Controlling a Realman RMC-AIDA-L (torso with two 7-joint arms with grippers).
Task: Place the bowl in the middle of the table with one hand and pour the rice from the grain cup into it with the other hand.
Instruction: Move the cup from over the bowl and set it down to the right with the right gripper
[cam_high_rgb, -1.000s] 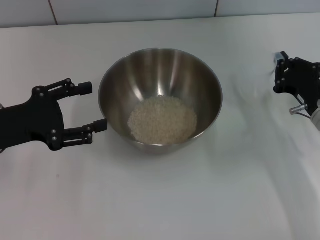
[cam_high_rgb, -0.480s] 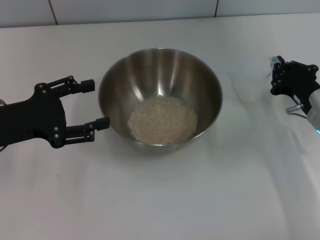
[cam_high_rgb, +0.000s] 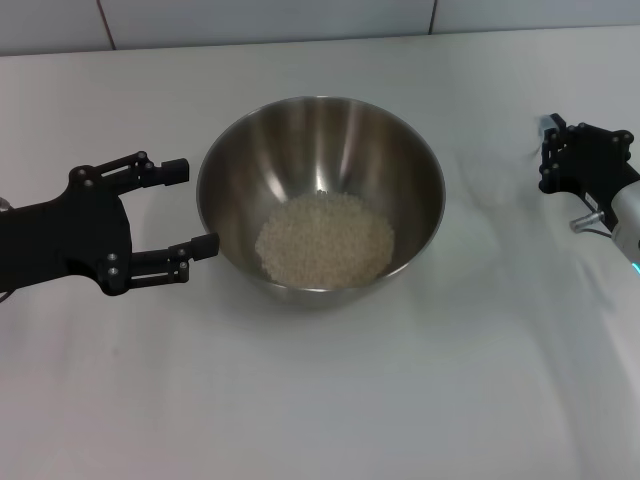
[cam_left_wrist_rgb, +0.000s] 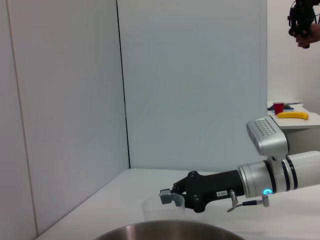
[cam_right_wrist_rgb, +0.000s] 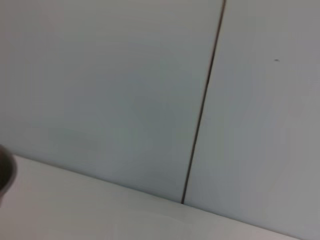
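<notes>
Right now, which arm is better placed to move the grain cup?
Right: the right pincer is gripping the grain cup; the open left pincer is across the bowl.

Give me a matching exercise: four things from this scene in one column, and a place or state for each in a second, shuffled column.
Things:
1. rice
2. bowl
3. left gripper
4. right gripper

Places or states:
A. at the table's right edge, gripping a clear grain cup
B. open, fingers beside the bowl's left wall
C. heaped inside the bowl
D. upright in the middle of the table

Pairs: 1-C, 2-D, 3-B, 4-A
</notes>
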